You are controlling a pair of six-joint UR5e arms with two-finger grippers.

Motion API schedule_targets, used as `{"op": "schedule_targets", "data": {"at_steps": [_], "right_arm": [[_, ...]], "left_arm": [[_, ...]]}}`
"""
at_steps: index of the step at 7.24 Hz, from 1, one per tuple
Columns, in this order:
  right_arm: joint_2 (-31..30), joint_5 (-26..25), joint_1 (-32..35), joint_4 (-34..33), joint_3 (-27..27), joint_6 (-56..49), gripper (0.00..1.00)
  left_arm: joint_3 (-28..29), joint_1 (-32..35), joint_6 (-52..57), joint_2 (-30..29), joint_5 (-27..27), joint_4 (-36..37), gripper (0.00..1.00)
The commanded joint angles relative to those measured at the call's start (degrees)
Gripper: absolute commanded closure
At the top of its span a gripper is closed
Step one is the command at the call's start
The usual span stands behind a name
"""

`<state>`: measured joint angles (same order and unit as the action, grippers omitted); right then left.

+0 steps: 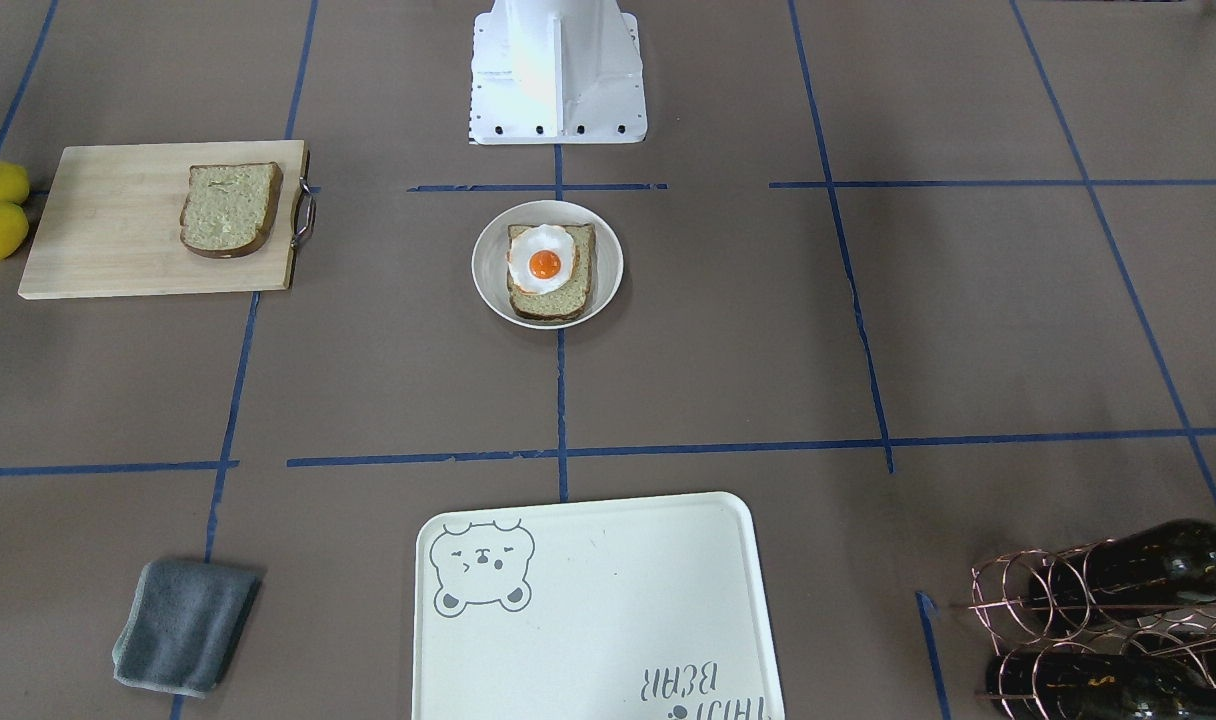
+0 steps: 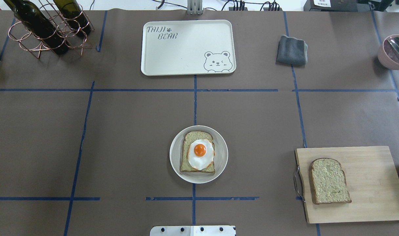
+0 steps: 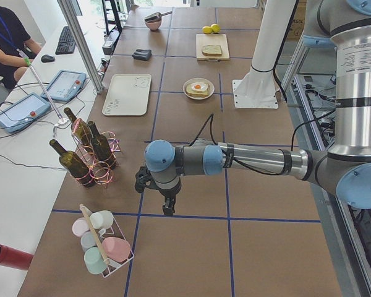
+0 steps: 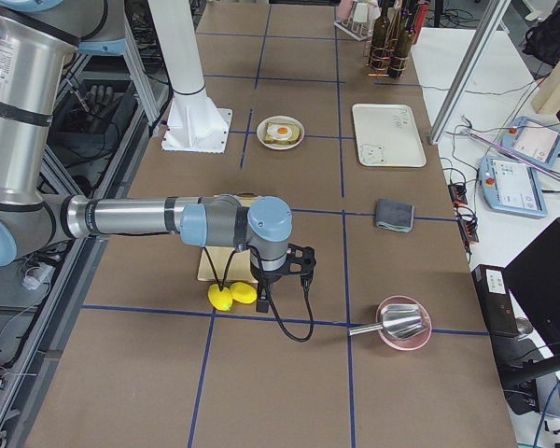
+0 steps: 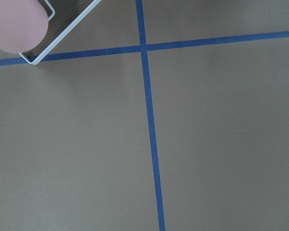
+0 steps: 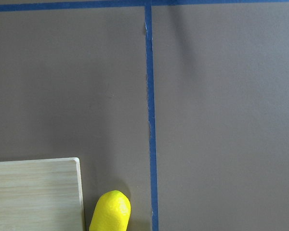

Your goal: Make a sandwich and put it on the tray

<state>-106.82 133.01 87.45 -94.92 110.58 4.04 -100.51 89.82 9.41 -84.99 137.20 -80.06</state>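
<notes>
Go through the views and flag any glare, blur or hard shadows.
Exterior front-facing: the robot base is blown out to near white, and the plate casts only a soft shadow. Left wrist: flat, even light, blue tape crisp. Right wrist: evenly lit, faint shadow beside the lemon.

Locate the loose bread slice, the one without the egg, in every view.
Front-facing: bread slice upper left, on the wooden cutting board.
Overhead: slice lower right, same board.
Exterior left: slice top centre, far end.
Exterior right: unseen; the right arm covers the board.
Left wrist: not in it.
Right wrist: not in it; only the board's corner.
Shared landmark: the cutting board.
</notes>
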Motion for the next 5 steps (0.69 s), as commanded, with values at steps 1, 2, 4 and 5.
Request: {"op": "schedule_targets", "data": {"at_steps": [1, 2, 4, 5], "right_arm": [[0.0, 0.1, 0.0, 0.0, 0.1, 0.1, 0.0], [0.0, 0.1, 0.0, 0.0, 0.0, 0.4, 0.0], [0.0, 0.6, 0.0, 0.0, 0.0, 0.6, 0.0], [0.0, 2.1, 0.0, 0.0, -0.1, 0.6, 0.0]], "left_arm": [[0.2, 0.0, -0.5, -0.1, -0.1, 0.0, 0.0], [-0.7, 0.0, -0.5, -0.1, -0.1, 0.0, 0.0], [-0.9, -0.1, -0.4, -0.1, -0.3, 0.1, 0.0], [-2.3, -0.1, -0.3, -0.1, -0.5, 0.0, 0.0]]}}
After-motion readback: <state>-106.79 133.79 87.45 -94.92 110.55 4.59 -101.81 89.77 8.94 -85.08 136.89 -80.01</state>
